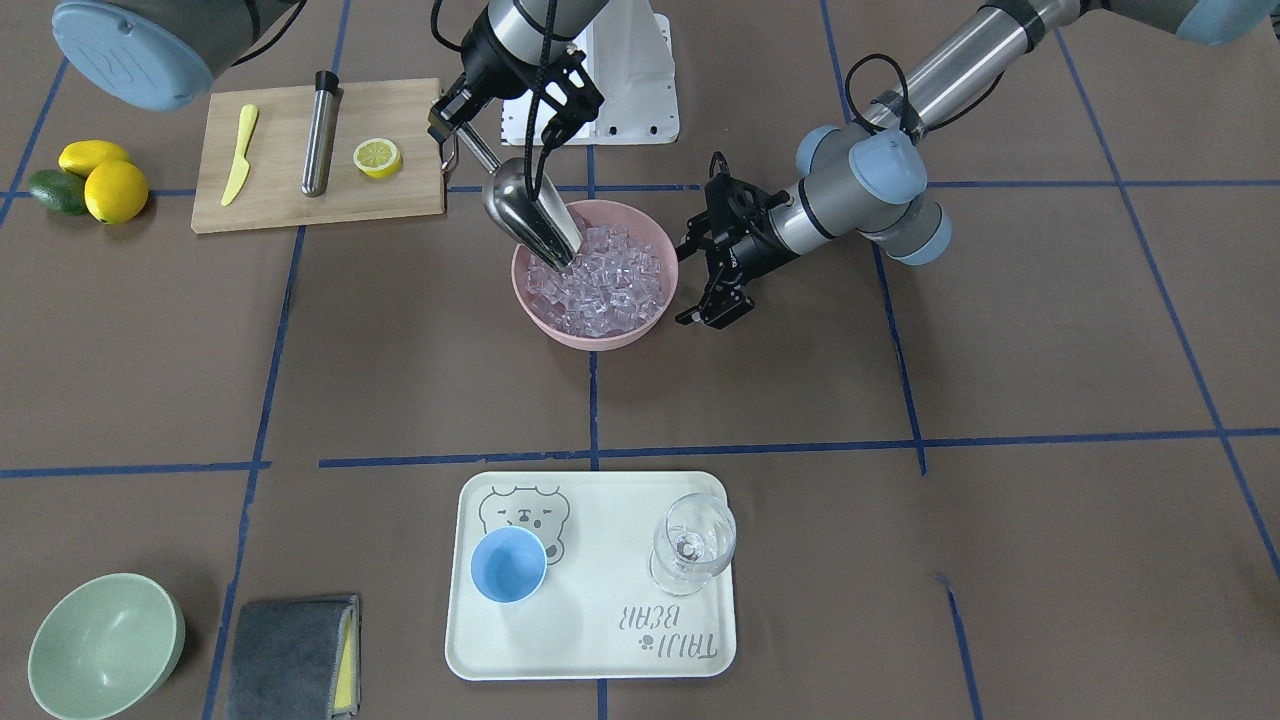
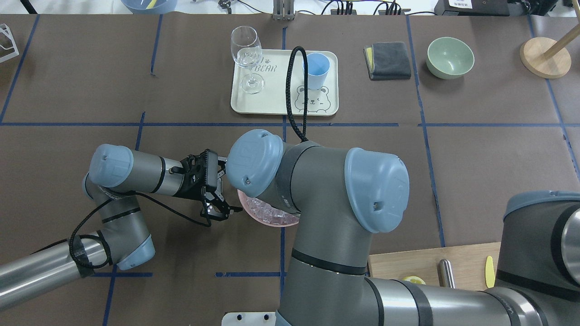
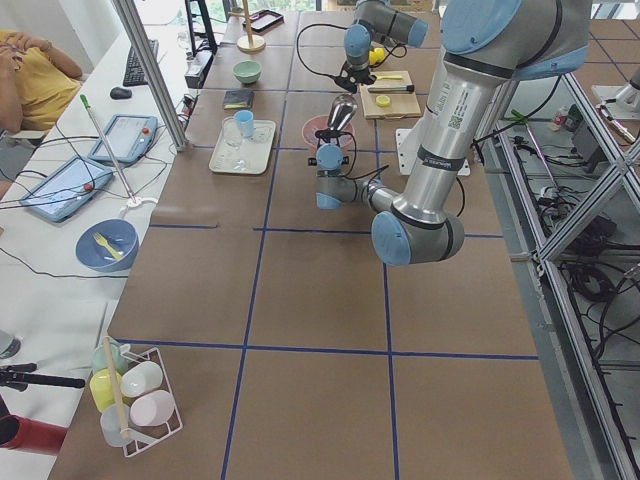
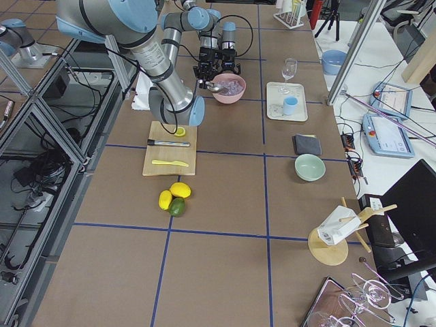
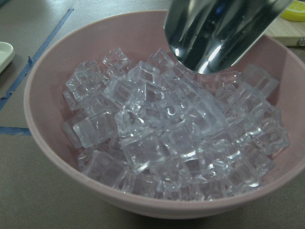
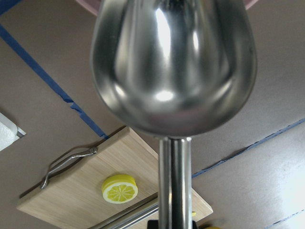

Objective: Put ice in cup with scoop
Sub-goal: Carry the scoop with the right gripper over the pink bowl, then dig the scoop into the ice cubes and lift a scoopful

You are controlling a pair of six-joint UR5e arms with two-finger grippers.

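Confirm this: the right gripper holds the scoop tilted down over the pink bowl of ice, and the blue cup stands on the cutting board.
One thing is wrong. The cup stands on the cream tray, next to the wine glass; the front-facing view shows it. The right gripper does hold the scoop tilted down over the pink bowl of ice.

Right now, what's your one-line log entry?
scoop: right jaws, tip at ice | ice: pink bowl | left jaws: open beside bowl | cup: empty, on tray

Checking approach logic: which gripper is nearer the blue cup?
Left. The left gripper hangs beside the pink bowl; the right gripper, holding the scoop, is past the bowl's far side from the cup.
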